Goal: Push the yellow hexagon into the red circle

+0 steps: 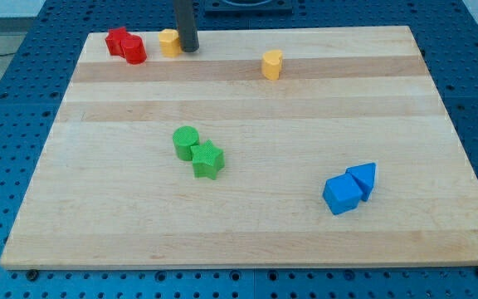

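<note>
over by the top left corner of the pale wooden worktop point(247, 232) sits a red block of unclear, lumpy shape point(117, 40), and touching its right side is the red circle, a short red cylinder point(134, 51). just right of that, with a small gap between them, stands the yellow hexagon block point(169, 41), close to the top edge. the dark straight rod comes down from the view's top, and my tip point(189, 48) is pressed right against the yellow hexagon's right side. there's no end effector here to open or close, only the rod, gripping nothing.

moving on along the top edge, a second yellow block, shape hard to make out point(272, 64), stands alone, well apart from the tip. near the middle of the worktop, a green cylinder point(186, 142) touches a green star-shaped block point(208, 159) at its lower right. toward the bottom right corner, a blue cube point(342, 195) sits against a blue wedge-like block point(363, 177).
</note>
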`<state>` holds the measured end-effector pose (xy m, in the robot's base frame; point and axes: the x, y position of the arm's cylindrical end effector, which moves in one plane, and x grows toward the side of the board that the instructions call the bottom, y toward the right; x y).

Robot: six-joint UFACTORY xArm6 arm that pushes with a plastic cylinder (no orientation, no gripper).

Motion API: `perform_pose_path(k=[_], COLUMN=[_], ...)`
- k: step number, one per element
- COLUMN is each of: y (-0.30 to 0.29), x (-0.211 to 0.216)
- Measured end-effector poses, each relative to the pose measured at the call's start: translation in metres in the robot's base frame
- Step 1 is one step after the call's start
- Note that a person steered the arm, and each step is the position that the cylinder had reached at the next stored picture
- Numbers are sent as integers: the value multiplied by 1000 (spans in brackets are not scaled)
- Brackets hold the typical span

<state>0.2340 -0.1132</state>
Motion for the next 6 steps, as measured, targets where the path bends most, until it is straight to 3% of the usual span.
perform_pose_path(k=[4,6], y=[-3,-46], x=[-17,-19])
